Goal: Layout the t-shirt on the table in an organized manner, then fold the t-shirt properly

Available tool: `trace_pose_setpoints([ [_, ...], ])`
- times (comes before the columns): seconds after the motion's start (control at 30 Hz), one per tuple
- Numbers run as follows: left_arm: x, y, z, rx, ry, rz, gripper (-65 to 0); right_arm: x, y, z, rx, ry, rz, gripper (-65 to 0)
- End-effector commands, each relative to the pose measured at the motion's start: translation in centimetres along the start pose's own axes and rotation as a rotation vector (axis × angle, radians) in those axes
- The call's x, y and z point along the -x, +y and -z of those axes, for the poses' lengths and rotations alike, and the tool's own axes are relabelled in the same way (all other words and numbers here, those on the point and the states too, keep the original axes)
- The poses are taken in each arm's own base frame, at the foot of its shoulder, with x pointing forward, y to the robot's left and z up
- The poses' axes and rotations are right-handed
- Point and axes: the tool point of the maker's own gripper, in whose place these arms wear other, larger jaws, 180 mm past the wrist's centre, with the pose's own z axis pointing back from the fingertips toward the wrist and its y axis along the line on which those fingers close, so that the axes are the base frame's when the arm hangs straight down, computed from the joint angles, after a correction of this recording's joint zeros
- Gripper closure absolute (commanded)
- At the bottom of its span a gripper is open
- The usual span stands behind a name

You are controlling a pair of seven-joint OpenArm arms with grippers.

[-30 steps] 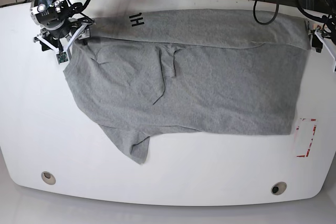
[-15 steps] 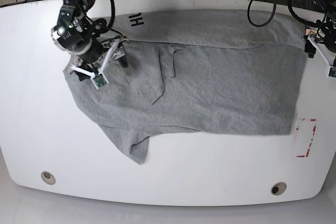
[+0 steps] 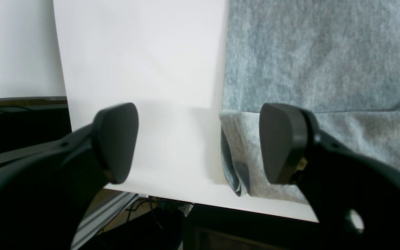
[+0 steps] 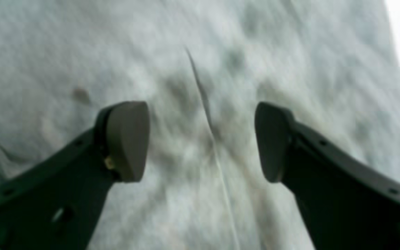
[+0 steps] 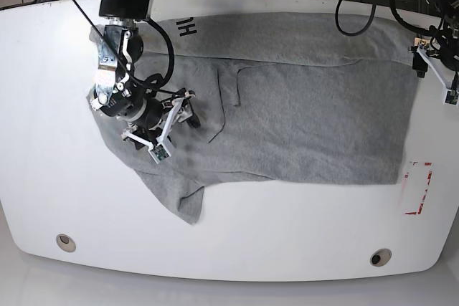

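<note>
over the last second the right gripper [image 5: 161, 128] was carried, jaws spread and empty, from the far corner onto the t-shirt [image 5: 287, 120] lying beneath it on the table [image 5: 43, 177], while the left gripper [image 3: 200, 142], equally released, was kept beside the folded edge, so another fold was probably being prepared.

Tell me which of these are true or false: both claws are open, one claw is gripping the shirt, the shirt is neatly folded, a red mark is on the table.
1. Both claws are open. True: the left claw and right claw stand wide apart.
2. One claw grips the t-shirt. False: neither holds it.
3. The shirt is neatly folded. False: it lies spread out, one sleeve sticking out.
4. A red-and-white mark is on the table. True.
</note>
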Motion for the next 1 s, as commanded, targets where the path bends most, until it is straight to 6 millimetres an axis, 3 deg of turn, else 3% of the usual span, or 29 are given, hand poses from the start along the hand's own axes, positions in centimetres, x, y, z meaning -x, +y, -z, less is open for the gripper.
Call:
trace_pose_setpoints([
  [0.0, -0.9, 0.9, -0.5, -0.028, -0.031, 0.011, -51.0, -1.4, -0.4, 0.0, -0.002, -0.037, -0.004, -45.3],
  [0.37, -0.9, 0.9, -0.5, -0.027, -0.031, 0.009, -51.0, -0.7, 2.2, 2.0, -0.076, -0.018, 0.0, -45.2],
  [0.6, -0.9, 0.8, -0.5, -0.025, -0.031, 0.011, -51.0, 0.3, 2.6, 3.0, -0.101, 0.006, 0.032, -44.4],
  [0.83, -0.9, 0.8, -0.4, -0.024, -0.031, 0.012, -51.0, 0.8, 2.9, 3.8, -0.121, -0.011, 0.064, -30.0],
  [0.97, -0.9, 0.8, -0.4, -0.024, -0.031, 0.012, -51.0, 1.2, 2.9, 3.9, -0.123, -0.003, 0.071, -26.0],
])
